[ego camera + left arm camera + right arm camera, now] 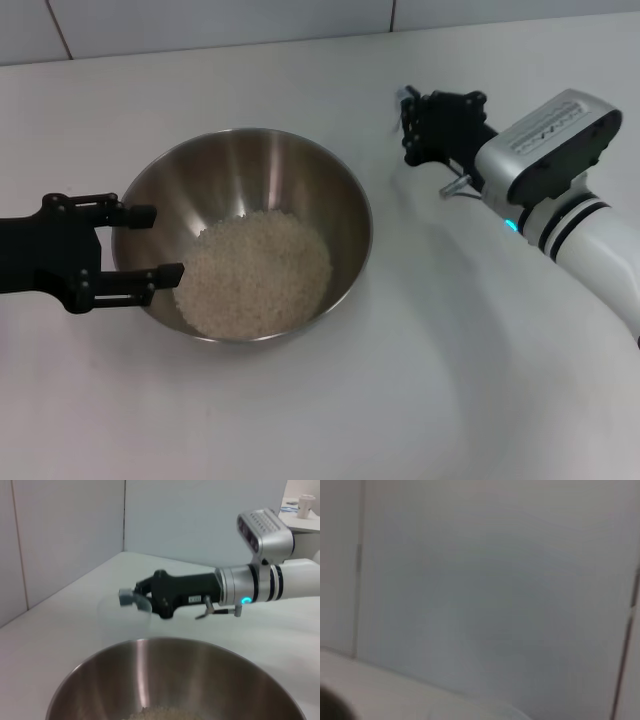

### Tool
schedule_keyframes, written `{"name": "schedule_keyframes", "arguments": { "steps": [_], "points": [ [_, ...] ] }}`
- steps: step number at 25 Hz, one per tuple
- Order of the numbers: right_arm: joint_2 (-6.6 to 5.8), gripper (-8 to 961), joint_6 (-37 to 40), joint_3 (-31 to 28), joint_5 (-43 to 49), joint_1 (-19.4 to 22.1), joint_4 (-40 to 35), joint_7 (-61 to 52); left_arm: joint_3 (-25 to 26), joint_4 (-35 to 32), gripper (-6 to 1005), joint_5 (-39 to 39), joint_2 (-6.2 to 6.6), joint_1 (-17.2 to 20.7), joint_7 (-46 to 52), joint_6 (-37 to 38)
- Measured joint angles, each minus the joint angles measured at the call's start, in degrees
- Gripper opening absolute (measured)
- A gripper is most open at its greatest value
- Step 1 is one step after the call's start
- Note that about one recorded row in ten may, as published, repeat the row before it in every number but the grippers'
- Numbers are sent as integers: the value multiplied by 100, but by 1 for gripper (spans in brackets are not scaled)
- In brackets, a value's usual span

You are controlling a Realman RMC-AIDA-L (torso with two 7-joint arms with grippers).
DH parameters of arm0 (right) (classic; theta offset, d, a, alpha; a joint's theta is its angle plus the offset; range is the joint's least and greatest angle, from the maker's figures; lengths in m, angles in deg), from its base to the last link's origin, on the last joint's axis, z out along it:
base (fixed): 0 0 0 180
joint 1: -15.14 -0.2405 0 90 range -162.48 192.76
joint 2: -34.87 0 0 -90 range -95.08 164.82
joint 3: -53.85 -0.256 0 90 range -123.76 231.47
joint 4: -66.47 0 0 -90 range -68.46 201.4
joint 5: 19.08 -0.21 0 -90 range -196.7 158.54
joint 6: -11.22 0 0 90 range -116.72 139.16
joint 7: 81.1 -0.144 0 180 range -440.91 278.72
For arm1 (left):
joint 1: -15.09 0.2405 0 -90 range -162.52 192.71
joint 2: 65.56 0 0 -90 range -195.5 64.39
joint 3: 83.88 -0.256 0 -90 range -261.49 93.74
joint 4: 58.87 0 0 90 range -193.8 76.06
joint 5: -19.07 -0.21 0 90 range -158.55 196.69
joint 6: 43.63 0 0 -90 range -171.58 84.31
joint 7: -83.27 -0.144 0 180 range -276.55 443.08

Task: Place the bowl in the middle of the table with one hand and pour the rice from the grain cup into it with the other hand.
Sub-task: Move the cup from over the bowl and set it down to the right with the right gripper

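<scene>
Our left pincer (165, 242) sits at the bowl's (250, 160) left rim with its two fingers spread wide apart, not gripping anything. From the head camera both fingertips reach in over the rim, one near the pile of rice (255, 270) and the other farther back along the rim. We can't tell whether either finger actually touches the steel.

The bowl stands upright on the table (420, 400). The rice lies inside it as one pale heap, covering the bottom and creeping up the wall on the side nearest the robot. The far inner wall is bare and shiny. In the left wrist view we only get the bowl's (200, 670) far rim and a sliver of rice (155, 712) at the frame's edge.

Over on the bowl's far right, well apart from it, the right pincer (408, 125) hangs above the table. In the left wrist view that same right pincer (135, 600) is clenched on the grain cup (112, 622), which shows up as a faint clear shape beyond the bowl's rim. We don't spot any grains in the cup, though it's so see-through that its tilt is hard to call. In the head view we can't really pick the cup out at all.

The right wrist camera shows us just a blurry pale wall.
</scene>
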Motion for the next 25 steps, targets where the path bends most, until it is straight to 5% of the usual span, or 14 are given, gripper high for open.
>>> {"name": "schedule_keyframes", "arguments": {
  "steps": [15,25],
  "points": [
    [31,119,-175,163,174,213,70,-31,-27,2,752,0,0,-15,9,-24],
    [8,516,-118,152,176,533,311,-57,-91,9,751,0,5,-15,29,-39]
  ]
}}
